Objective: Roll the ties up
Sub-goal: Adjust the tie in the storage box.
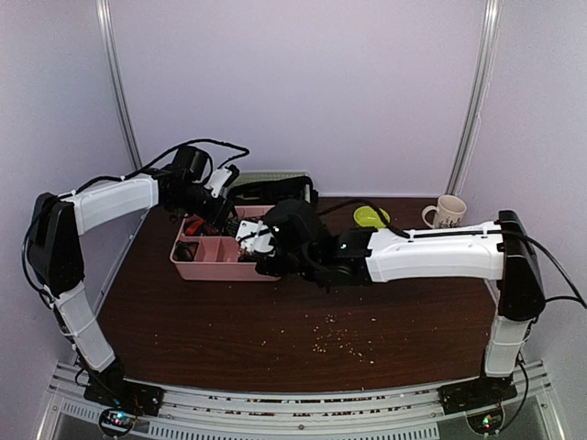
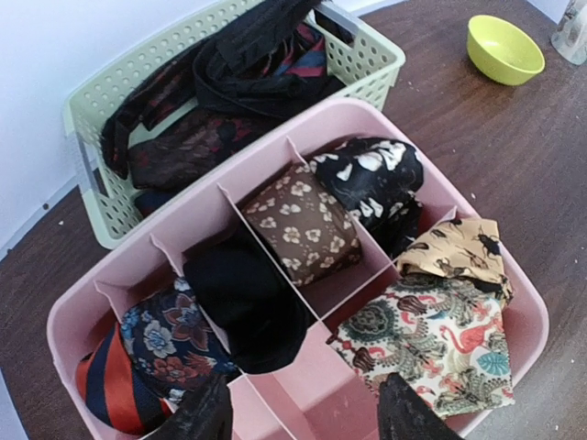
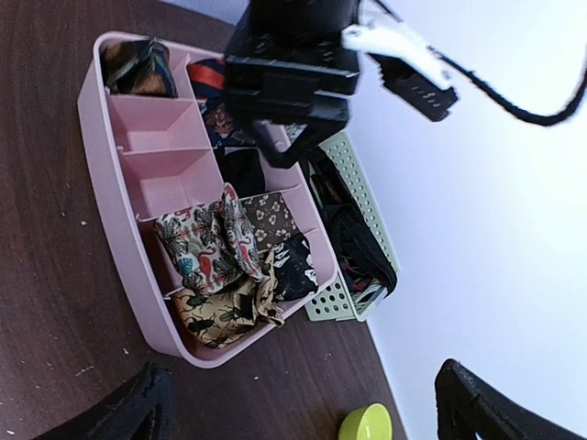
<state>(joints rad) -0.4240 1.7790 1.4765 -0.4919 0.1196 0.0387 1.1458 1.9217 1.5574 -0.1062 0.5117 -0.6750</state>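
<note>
A pink divided tray (image 2: pixel 303 385) holds rolled ties: a brown floral roll (image 2: pixel 303 225), a black roll (image 2: pixel 248 307), a black-and-white one (image 2: pixel 371 179), a flamingo-print one (image 2: pixel 431 344), a tan beetle-print one (image 2: pixel 454 247), a navy floral one (image 2: pixel 165 335) and a red-striped one (image 2: pixel 115 390). Behind it, a green basket (image 2: pixel 101 101) holds loose dark ties (image 2: pixel 238 82). My left gripper (image 2: pixel 307 417) is open and empty just above the tray's near compartments. My right gripper (image 3: pixel 307 408) is open and empty, above the table beside the tray's (image 3: pixel 101 183) right end.
A yellow-green bowl (image 1: pixel 371 217) and a patterned mug (image 1: pixel 447 212) stand at the back right. Crumbs (image 1: pixel 339 335) lie scattered on the dark wooden table in front. The wall is close behind the basket (image 3: pixel 335 302).
</note>
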